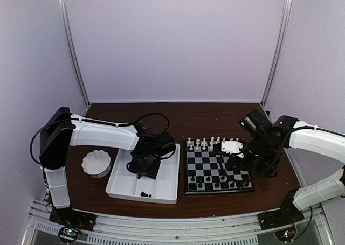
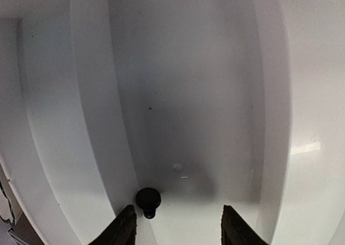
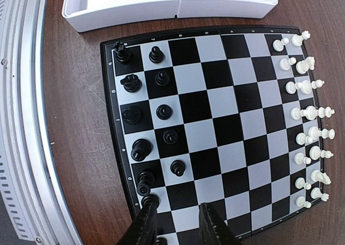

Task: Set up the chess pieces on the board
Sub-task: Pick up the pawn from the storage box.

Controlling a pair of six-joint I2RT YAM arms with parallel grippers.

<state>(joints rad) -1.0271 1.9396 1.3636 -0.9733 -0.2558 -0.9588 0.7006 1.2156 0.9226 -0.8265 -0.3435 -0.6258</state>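
Chessmen (image 3: 312,113): sixteen white on board (image 3: 215,121)

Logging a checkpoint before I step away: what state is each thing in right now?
board: flat; white pieces in two rows, black pieces partly set.
tray: holds spare black pieces.
bowl: upright beside the tray.
left claw: open, down in the tray, a black piece beside one finger, not gripped.
right claw: open, high over the board's right side.
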